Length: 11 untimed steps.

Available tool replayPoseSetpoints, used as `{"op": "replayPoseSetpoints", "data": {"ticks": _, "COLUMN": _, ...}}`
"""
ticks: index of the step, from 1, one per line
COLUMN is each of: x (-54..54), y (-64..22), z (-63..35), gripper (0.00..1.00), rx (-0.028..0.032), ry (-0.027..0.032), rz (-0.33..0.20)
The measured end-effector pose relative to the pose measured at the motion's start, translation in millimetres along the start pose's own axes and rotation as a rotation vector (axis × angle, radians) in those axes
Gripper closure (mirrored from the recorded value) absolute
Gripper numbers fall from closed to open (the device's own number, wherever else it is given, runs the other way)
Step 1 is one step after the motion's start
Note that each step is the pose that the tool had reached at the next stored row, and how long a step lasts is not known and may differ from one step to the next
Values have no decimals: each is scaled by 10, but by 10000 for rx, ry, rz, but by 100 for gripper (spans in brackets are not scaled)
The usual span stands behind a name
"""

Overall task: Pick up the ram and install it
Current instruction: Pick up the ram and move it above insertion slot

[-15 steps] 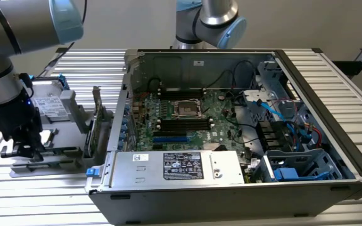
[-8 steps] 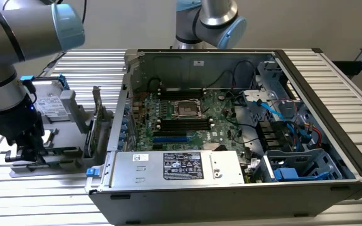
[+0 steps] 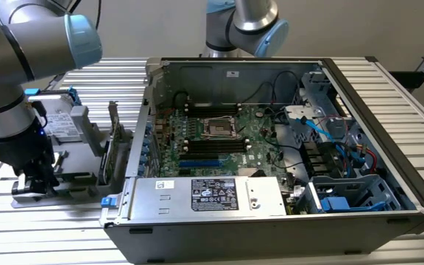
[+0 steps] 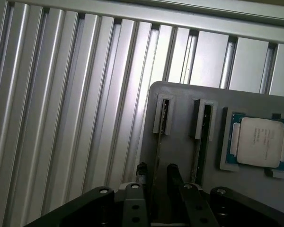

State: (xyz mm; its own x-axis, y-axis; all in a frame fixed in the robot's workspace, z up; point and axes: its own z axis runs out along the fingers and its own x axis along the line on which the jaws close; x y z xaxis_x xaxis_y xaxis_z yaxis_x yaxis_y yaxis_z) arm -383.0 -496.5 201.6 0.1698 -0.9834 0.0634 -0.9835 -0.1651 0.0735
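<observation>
Wrist view shows the gripper (image 4: pixel 157 171) part open astride the ram (image 4: pixel 159 142), edge-on, its near end hidden.

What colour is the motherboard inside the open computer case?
Green. The flat rectangular motherboard shows best in the exterior view.

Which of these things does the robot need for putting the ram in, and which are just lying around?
For the job:
- the ram, standing edge-on in the grey holder
- the open claw, one finger on either side of the ram
- the black memory slots in the computer

Just lying about:
- the processor chip
- the upright card
- the power supply
- the blue cables
</observation>
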Motion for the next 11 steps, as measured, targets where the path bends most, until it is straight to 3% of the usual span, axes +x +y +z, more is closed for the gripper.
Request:
{"op": "replayPoseSetpoints", "data": {"ticks": 3, "x": -3, "y": -3, "z": 52, "gripper": 69, "rx": 2, "ry": 3, "rz": -36}}
{"op": "replayPoseSetpoints", "data": {"ticks": 11, "x": -4, "y": -4, "z": 80, "gripper": 69, "rx": 2, "ry": 4, "rz": -48}}
